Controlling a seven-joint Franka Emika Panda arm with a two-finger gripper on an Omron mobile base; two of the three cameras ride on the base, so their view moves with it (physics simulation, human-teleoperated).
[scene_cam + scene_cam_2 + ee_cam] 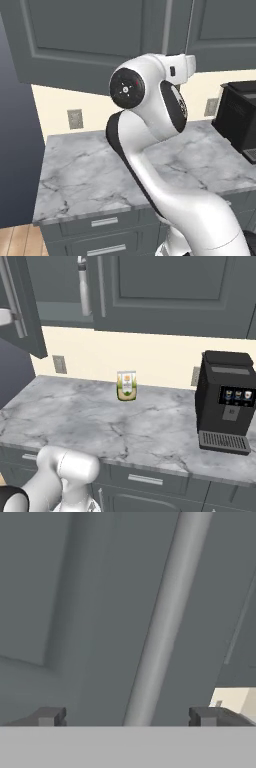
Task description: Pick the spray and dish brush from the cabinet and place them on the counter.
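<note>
The spray (pixel 83 287) stands upright on the cabinet's (pixel 170 291) inner shelf in the right base view, its long axis vertical, the narrow neck and trigger head at the top by the upper edge of the frame; which way the trigger faces is too small to tell. It sits just behind the edge of the closed door, beside that door's silver bar handle (pixel 101 286), while the door to its left is swung open with its own bar handle (pixel 13 298) toward the camera. Below, the counter (pixel 100 421) carries a green-and-cream pouch (pixel 126 386) upright near the back wall and a black coffee machine (pixel 225 401) well apart to the right. In the hand view the gripper (pixel 128 716) faces a dark grey panelled door close up — a silver bar handle (pixel 160 622) runs slightly tilted between the two finger tips (pixel 50 716), which stand wide apart on either side of it, touching nothing, so the pincer is open and holds nothing. In the left base view the arm (pixel 150 100) rises from the lower right, bends at a high elbow over the counter and reaches up toward the cabinet doors, its hand hidden behind the forearm.
</note>
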